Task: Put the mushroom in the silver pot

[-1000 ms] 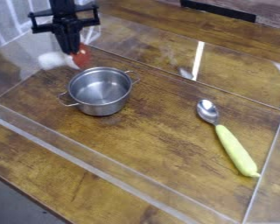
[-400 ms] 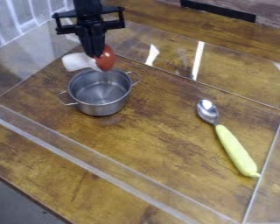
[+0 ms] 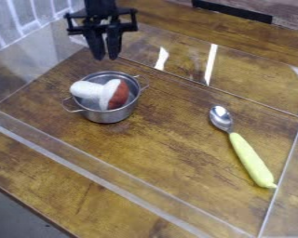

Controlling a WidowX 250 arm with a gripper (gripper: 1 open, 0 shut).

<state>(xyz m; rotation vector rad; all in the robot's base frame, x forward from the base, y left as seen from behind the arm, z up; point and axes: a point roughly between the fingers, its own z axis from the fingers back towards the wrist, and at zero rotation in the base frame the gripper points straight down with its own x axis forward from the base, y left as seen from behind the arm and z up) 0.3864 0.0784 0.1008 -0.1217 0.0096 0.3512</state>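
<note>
The mushroom (image 3: 103, 93) is lying on its side inside the silver pot (image 3: 104, 110), its dark red rounded cap facing right and its stubby cream-white stem pointing left. The round, shiny steel pot is standing upright on the wooden table (image 3: 177, 149), its two little side handles sticking out.

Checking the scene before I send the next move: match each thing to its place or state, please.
1. mushroom
2. silver pot
3. spoon
4. gripper

A. on the wooden surface, yellow-green handle
B. above and behind the pot, holding nothing
C. inside the pot
D. shiny, with two side handles

Pairs: 1-C; 2-D; 3-A; 4-B
</note>
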